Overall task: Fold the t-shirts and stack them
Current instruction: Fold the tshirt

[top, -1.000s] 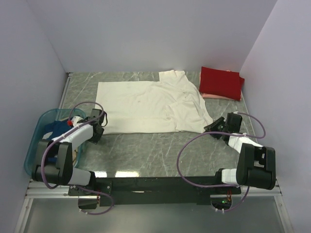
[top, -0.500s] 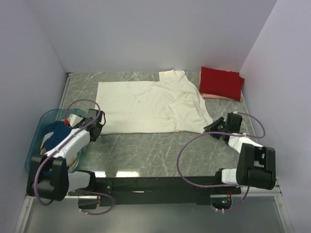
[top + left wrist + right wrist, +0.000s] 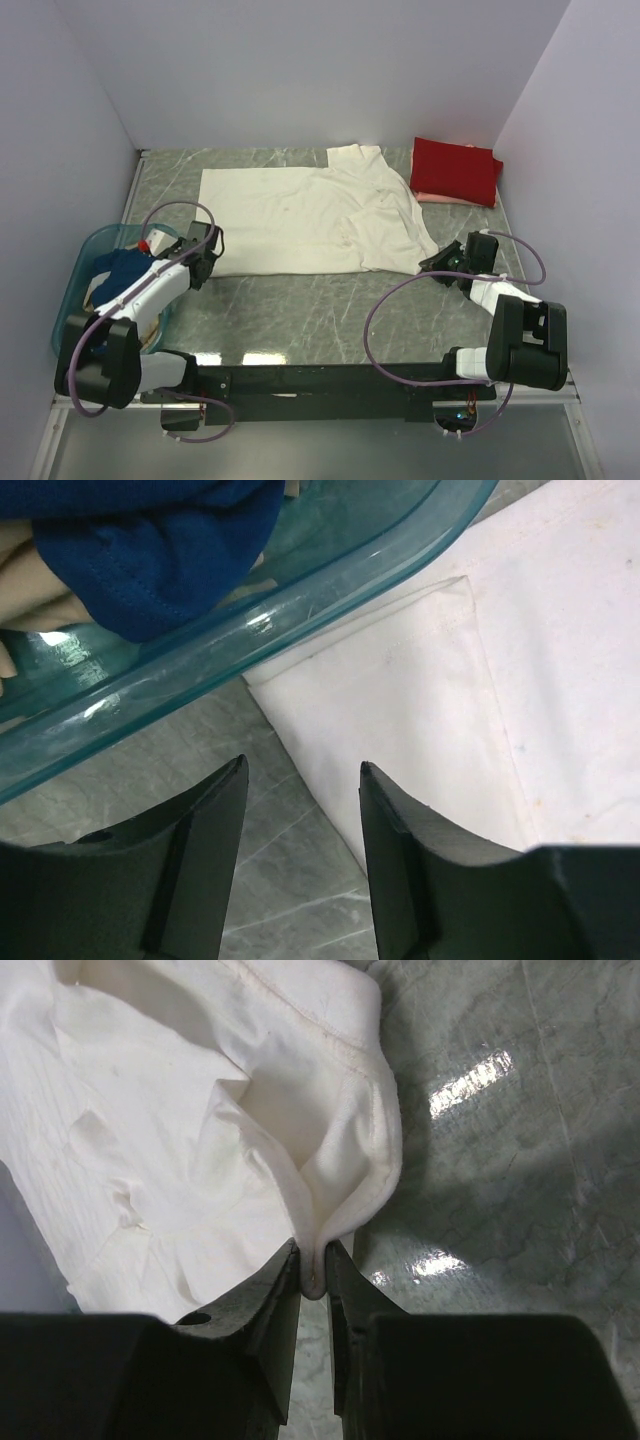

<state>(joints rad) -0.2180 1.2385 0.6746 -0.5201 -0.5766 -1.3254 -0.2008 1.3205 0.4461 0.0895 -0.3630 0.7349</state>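
A cream-white t-shirt (image 3: 300, 215) lies spread on the marble table, rumpled at its right side. My right gripper (image 3: 428, 264) is shut on its near right hem (image 3: 318, 1260), the cloth pinched into a fold between the jaws. My left gripper (image 3: 208, 262) stands open over the shirt's near left corner (image 3: 400, 680), with only table and cloth edge between its fingers (image 3: 400, 840). A folded red t-shirt (image 3: 456, 168) lies on a pale pink one (image 3: 432, 196) at the back right. A dark blue t-shirt (image 3: 150, 550) and tan cloth (image 3: 30, 590) sit in the basket.
The teal plastic basket (image 3: 80, 275) stands at the left table edge, its rim (image 3: 300, 600) right beside my left gripper. White walls close in the back and both sides. Purple cables loop from both arms.
My left gripper has risen a little beside the basket, near the shirt's near left corner and opened wider. The right gripper has held still, pinching the hem.
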